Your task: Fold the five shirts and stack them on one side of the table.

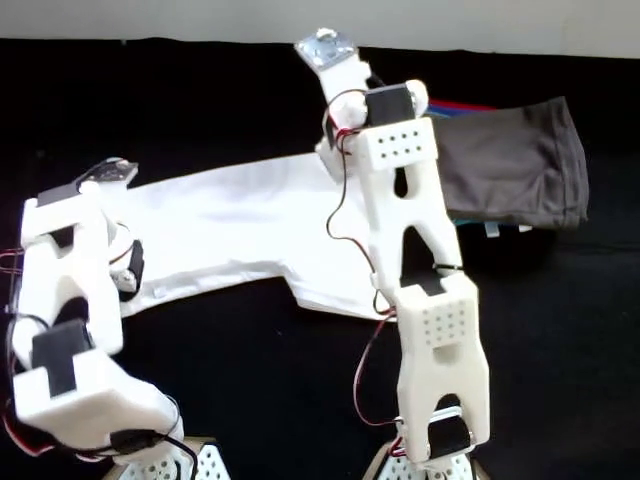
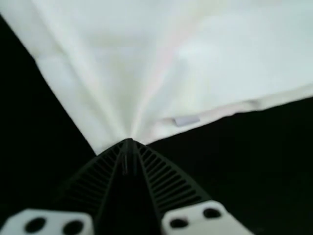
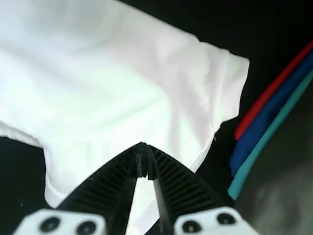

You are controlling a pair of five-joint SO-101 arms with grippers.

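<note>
The white shirt (image 1: 240, 225) lies spread across the middle of the black table (image 1: 200, 90), its 3 o'clock part hidden under the right arm (image 1: 405, 210). The left tool (image 2: 128, 144) is clamped on its 9 o'clock edge, with creases fanning from the tips. The right tool (image 3: 142, 149) has its fingers together over the 2 o'clock end; whether it pinches cloth is unclear. At 2 o'clock beyond, a grey shirt (image 1: 510, 170) tops a pile whose red, blue and teal edges (image 3: 264, 127) show plainly from the right wrist.

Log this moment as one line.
left end effector shut on white shirt | right end effector shut over it | grey shirt tops stack
</note>
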